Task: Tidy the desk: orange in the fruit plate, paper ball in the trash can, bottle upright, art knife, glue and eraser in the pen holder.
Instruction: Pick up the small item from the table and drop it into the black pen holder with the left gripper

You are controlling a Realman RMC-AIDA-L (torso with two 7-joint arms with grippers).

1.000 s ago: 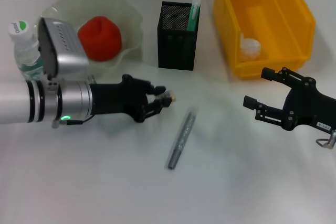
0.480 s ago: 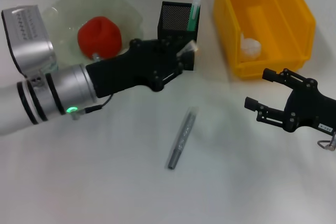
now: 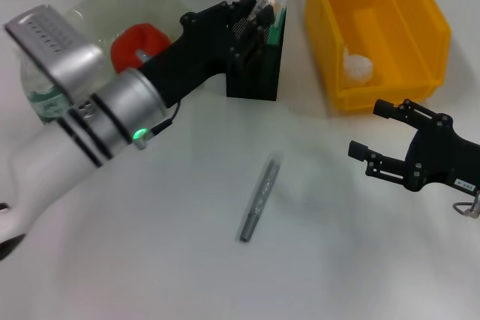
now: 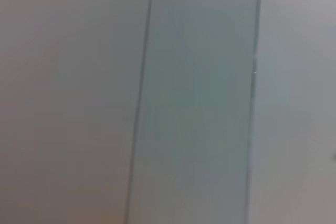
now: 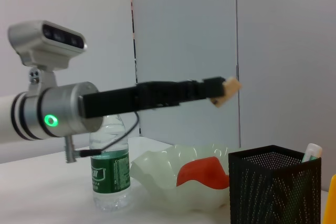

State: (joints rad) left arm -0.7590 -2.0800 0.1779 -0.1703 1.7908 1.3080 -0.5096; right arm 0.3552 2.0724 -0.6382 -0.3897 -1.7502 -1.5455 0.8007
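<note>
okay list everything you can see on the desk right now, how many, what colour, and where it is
Fruit plate: one, pale green, far left.
Orange: one, orange-red, in the fruit plate.
Bottle: one, clear with green label, upright beside the plate.
Pen holder: one, black mesh, far centre.
Glue: one, green with white cap, standing in the pen holder.
Trash can: one, yellow, far right.
Paper ball: one, white, inside the trash can.
Art knife: one, grey, lying mid-desk.
Eraser: one, tan, held above the pen holder.
Left gripper: black, shut on the eraser.
Right gripper: black, open, hovering near right.
</note>
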